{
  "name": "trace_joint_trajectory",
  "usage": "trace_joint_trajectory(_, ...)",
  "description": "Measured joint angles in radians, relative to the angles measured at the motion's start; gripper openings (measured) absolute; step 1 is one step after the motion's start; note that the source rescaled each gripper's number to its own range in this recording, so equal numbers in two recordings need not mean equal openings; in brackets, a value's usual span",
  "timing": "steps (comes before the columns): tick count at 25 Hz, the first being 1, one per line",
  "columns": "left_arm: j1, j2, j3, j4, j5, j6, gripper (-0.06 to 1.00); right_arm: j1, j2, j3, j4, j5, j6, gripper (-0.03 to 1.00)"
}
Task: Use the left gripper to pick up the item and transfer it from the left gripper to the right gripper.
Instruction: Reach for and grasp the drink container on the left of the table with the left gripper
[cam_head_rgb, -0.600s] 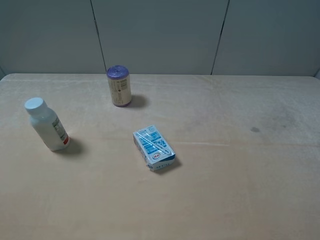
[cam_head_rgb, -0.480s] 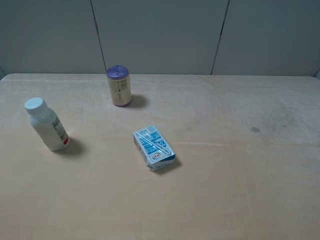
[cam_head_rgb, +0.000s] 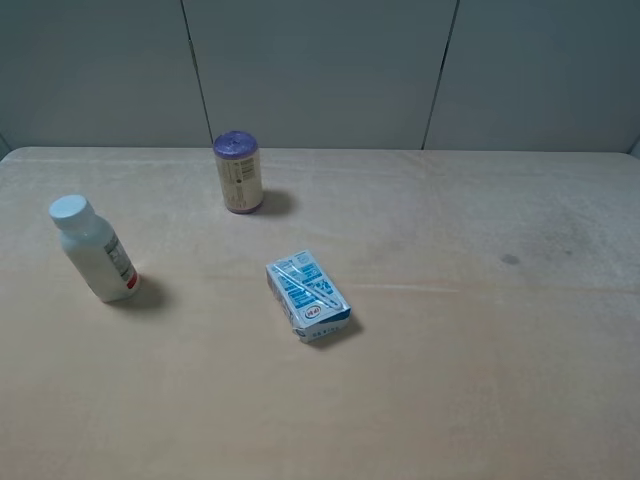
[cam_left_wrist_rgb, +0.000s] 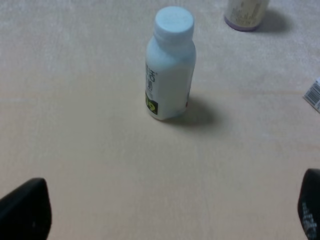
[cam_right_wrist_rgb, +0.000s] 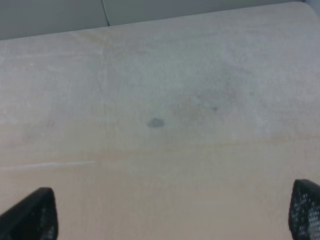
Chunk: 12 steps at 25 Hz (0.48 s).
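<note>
Both the left tool (cam_left_wrist_rgb: 167, 210) and the right tool (cam_right_wrist_rgb: 172, 212) stand wide open and empty; advance your left one, because the white bottle (cam_left_wrist_rgb: 170, 75) stands upright, untouched, on the tabletop (cam_head_rgb: 450, 350), centred ahead of its fingers.

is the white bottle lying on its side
No, the white bottle stands upright on the table, with its cap on top.

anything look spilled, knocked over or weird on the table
Nothing spilled or damaged. The white bottle and can stand upright; the carton lies flat. Only oddity: a small dark spot on the table.
</note>
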<state>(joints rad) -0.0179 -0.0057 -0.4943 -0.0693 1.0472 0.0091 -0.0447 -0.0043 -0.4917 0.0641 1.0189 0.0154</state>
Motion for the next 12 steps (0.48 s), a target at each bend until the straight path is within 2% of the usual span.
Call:
trace_joint_trajectory(9, 0.000, 0.000, -0.003, 0.001, 0.001, -0.009, 0.98, 0.000, 0.000, 0.000, 0.000, 0.001, 0.000, 1.00)
trace_joint_trajectory(12, 0.000, 0.041, -0.043, 0.001, 0.018, -0.014, 0.99, 0.000, 0.000, 0.000, 0.001, 0.001, 0.000, 1.00)
